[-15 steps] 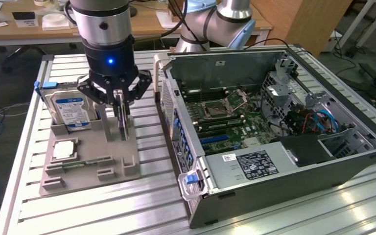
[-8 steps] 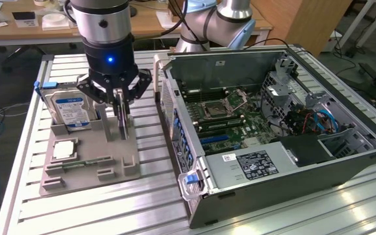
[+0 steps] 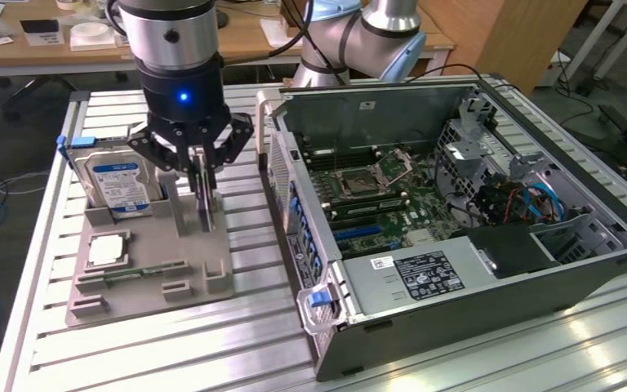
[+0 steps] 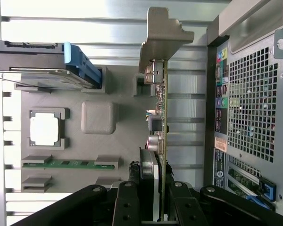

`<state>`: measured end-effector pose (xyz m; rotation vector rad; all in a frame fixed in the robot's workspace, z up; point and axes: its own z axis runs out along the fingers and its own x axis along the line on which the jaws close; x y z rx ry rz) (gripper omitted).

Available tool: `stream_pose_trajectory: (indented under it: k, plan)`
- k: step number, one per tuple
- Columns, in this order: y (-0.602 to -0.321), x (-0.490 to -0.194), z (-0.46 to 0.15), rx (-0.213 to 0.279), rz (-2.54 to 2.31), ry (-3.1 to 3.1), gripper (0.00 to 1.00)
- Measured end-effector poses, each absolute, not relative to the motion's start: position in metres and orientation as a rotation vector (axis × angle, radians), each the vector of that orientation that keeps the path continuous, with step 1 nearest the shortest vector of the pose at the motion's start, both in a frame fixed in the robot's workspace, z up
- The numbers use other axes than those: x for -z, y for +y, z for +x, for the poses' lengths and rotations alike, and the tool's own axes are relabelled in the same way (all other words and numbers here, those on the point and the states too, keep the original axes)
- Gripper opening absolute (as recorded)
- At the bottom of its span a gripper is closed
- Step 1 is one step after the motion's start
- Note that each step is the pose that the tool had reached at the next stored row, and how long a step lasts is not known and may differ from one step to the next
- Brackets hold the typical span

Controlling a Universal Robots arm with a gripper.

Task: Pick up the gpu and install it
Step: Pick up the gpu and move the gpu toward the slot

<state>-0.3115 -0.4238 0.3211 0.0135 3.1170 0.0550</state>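
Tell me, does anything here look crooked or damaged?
Nothing stands out. The gpu is held upright above the gray tray with the gripper closed on it; the hard drive sits straight in its slot.

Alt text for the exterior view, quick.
The gripper is closed on the gpu, which is held on edge above a grey parts holder on the exterior view's left; the open computer case sits on that view's right.

Jaws clamp gpu (image 4: 157,120) edge-on, silver bracket (image 4: 162,37) at far end; grey fixture (image 4: 78,143) behind, computer case (image 4: 254,94) just beside.
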Motion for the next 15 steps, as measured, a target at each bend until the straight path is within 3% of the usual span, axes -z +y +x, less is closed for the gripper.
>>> stream_pose_trajectory:
  k: [15]
  plan:
    - [-0.4238,-0.3258,-0.3116,-0.053,0.013,3.117,0.28]
